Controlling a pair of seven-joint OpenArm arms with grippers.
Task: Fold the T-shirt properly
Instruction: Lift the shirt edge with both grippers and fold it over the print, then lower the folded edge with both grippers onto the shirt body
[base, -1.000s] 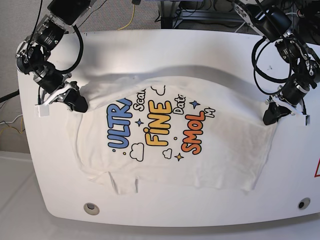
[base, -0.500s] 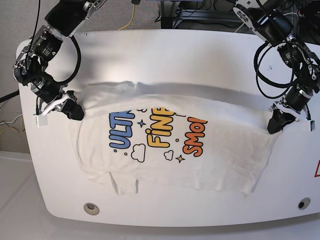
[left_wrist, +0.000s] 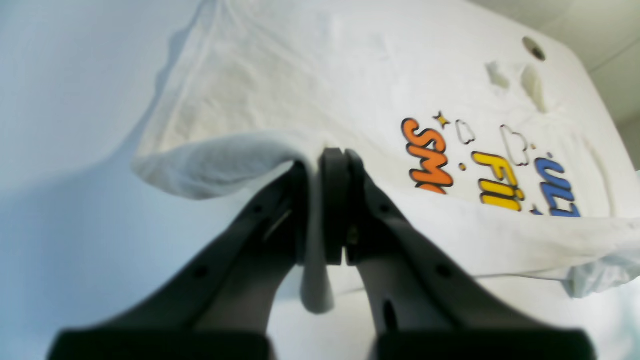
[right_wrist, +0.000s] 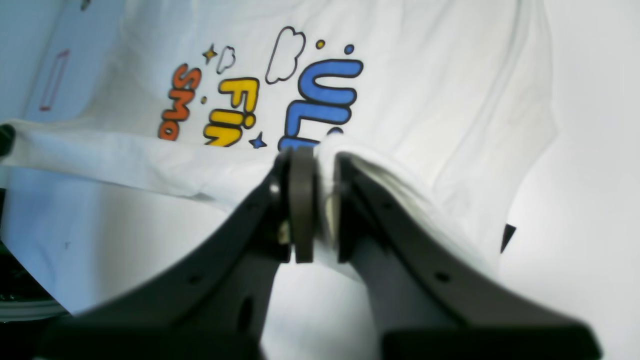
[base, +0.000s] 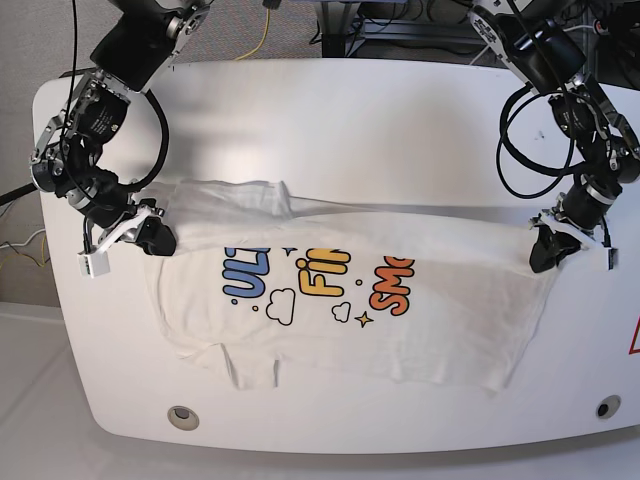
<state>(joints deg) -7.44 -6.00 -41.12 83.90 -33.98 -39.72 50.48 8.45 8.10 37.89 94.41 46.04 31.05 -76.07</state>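
Left wrist view shows the left gripper with its jaws clenched on a fold of the T-shirt, and the right gripper pinches the opposite corner likewise, white cloth squeezed between the pads. To fold well, I judge both arms should carry the raised edge evenly toward the hem nearest the base camera, keeping it taut and level. The T-shirt lies print-up on the white worktop, otherwise bare; only cables hang near.
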